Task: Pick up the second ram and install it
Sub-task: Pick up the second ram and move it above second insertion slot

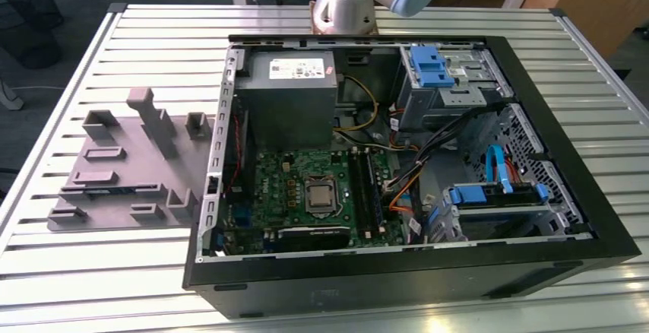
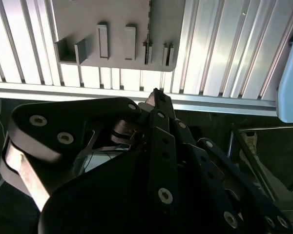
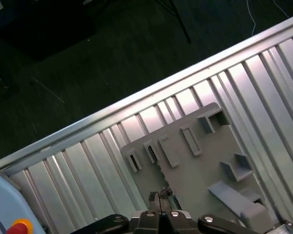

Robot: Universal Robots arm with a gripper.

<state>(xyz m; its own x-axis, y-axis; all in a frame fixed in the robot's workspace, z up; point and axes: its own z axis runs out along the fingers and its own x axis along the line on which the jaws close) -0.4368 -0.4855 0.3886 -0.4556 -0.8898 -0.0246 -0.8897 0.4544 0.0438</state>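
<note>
My fingers [image 2: 156, 97] look pressed together, holding nothing — I judge I'm at the reach. The ram [image 1: 106, 189] sits below them in the holder [image 1: 112, 167], untouched; gripping its thin edge calls for opening first.

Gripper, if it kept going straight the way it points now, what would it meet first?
Probably the grey holder tray on the slatted table: in the first wrist view the gripper sits over it with nothing between. Depth is unclear.

Slatted alu table [image 1: 91, 272] w/ grey holder plate [image 1: 112, 181], open PC case [image 1: 406, 281]
</note>
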